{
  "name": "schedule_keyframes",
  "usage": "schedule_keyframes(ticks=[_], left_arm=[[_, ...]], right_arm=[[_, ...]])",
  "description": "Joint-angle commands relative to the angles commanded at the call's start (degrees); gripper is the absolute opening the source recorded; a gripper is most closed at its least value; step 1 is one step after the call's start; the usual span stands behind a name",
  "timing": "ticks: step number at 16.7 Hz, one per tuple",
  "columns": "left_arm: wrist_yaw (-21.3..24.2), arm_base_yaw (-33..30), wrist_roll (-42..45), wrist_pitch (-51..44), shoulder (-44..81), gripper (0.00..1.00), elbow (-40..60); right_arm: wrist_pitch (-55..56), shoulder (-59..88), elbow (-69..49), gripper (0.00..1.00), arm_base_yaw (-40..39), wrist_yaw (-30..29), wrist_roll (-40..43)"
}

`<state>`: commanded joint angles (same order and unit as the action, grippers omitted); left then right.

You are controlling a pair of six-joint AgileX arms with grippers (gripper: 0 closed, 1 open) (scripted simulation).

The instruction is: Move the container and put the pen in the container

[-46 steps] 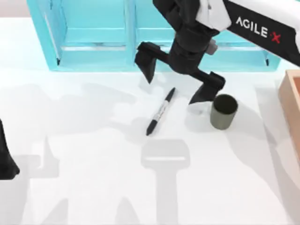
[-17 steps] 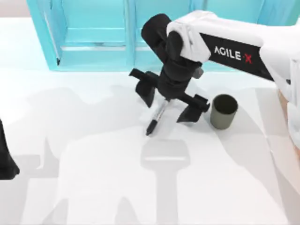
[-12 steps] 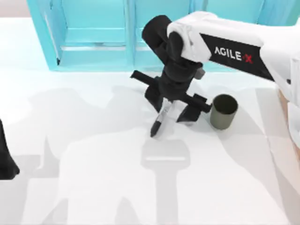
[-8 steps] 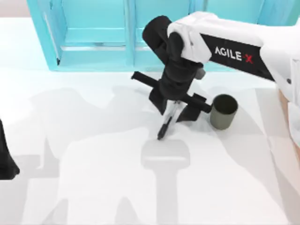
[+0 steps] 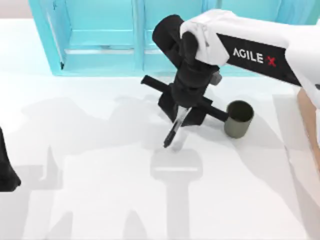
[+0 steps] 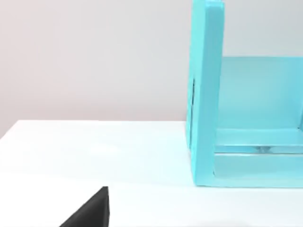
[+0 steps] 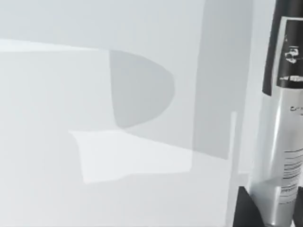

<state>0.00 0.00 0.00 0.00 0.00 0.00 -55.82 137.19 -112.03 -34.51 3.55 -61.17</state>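
Beside the container [image 5: 238,119], right gripper [image 5: 183,113] is clamped on the pen [image 5: 175,130], tip hanging over the worktop [image 5: 100,175].

The right arm [image 5: 260,47] has a smooth white shell carrying a black band with white "AGILE" lettering and a red X. Past the shell, its wrist section is matte black and rounded, with a small grey cylindrical stub on the side. The right end effector [image 5: 182,114] is black, with a straight crossbar and angular, wedge-shaped fingers [image 5: 167,105]. The left arm [image 5: 6,170] shows as a plain black, blunt-edged shape.
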Motion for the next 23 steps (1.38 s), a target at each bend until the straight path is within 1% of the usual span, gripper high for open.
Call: schedule_keyframes(ticks=[14,20,23], left_arm=[[0.0,0.0,0.0,0.0,0.0,1.00,0.0],[0.0,0.0,0.0,0.0,0.0,1.00,0.0],[0.0,0.0,0.0,0.0,0.0,1.00,0.0]], right_arm=[[-6.0,-19.8,13.0,0.00,-7.2,-1.0,-6.4],[-6.0,-20.0,13.1,0.00,-7.0,-1.0,-6.5],[-2.5,-20.1,15.3,0.00,-7.2,-3.4,-3.5]])
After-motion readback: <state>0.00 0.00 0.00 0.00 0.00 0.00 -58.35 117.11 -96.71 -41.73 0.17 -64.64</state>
